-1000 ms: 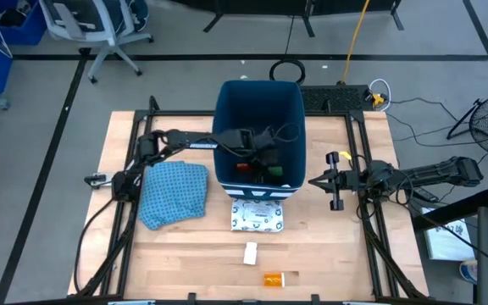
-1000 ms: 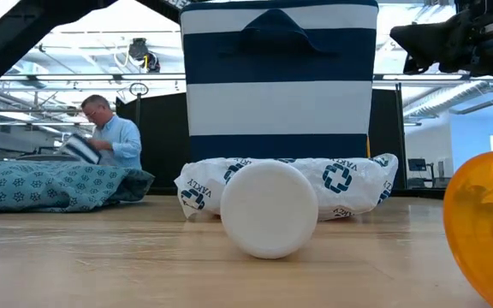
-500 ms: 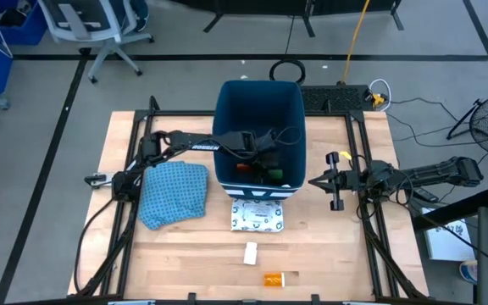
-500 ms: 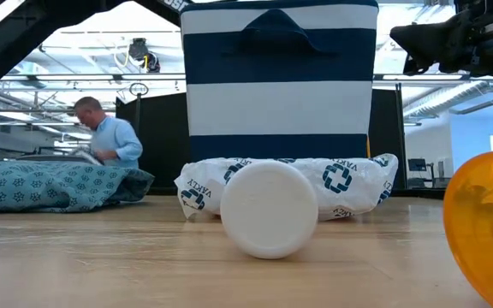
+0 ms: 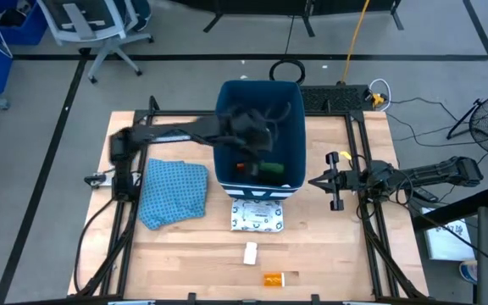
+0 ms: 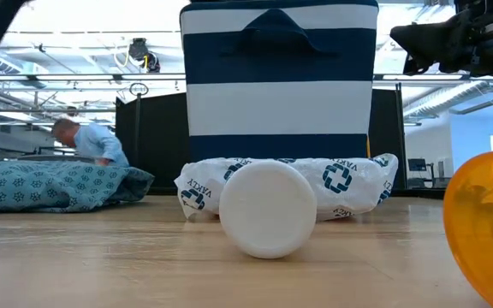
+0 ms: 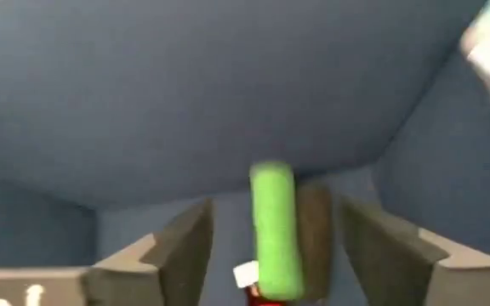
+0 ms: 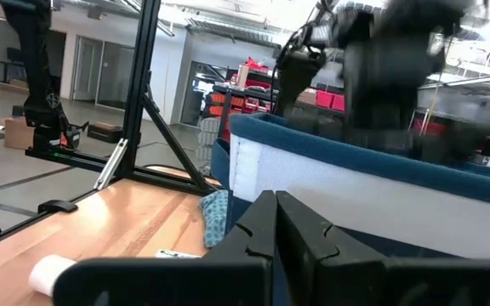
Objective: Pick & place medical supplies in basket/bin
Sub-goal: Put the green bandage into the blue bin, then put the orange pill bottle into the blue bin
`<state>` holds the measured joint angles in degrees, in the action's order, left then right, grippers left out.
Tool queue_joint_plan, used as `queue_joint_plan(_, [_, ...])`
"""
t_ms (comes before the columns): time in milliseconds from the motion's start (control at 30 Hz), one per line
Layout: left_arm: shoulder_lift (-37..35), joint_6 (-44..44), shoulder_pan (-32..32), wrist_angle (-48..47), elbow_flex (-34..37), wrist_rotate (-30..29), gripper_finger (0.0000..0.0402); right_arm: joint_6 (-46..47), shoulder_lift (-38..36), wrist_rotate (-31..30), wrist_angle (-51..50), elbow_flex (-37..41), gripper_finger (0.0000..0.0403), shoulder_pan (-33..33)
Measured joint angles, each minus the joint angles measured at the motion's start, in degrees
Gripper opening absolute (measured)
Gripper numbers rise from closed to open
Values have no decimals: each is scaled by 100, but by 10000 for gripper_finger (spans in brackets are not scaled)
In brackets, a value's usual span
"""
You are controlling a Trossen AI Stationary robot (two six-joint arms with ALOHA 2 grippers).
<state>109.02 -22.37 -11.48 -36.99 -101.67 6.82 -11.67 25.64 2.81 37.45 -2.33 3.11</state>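
The dark-blue bin [image 5: 259, 93] stands at the middle far side of the table. On its floor lie the green bar [image 7: 275, 229], a red bottle [image 5: 242, 166] and a dark block [image 7: 315, 234]. My left gripper [image 7: 270, 255] hangs open above the green bar [image 5: 269, 168], inside the bin's mouth, and touches nothing. My right gripper [image 8: 275, 217] [image 5: 315, 180] waits shut to the right of the bin. The white patterned packet [image 5: 257, 216], the white bottle [image 5: 250, 252] and the orange bottle [image 5: 274, 279] lie on the table nearer the front edge.
A blue patterned cloth [image 5: 174, 193] lies bunched left of the bin. The black frame rails [image 5: 134, 212] run along both sides of the table. The packet [image 6: 289, 184] rests against the bin's striped base [image 6: 278, 94]. A person [image 6: 88, 141] moves in the room behind.
My left gripper has let go of the green bar and risen within the bin's mouth, moving quickly upward. The bar now lies on the bin's floor beside the red bottle. The person in the background has bent lower.
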Motion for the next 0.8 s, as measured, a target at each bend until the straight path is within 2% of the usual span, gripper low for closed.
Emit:
queue_joint_plan(167, [-1124,-76,54,31,-13,18,278,3,-2,0,2,-2,0,-2])
queue_joint_plan(333, [-2110,-39,130,-527,-13,22,258,3,-2,2,0,-1,0,-2])
queue_joint_plan(433, [-2634,97,194,-1068,33,24,221,6,0,2,0,-2,0,-2])
queue_joint_plan(567, [-3301,218,320,-1399,548,18,142,47,-1,2,3,-1,0,-1])
queue_joint_plan(733, [-4316,379,488,-493,1971,291,26,171,-2,2,9,-2,0,0])
queue_joint_plan(800, [-4763,357,565,44,2702,449,9,199,-1,2,47,-1,0,0])
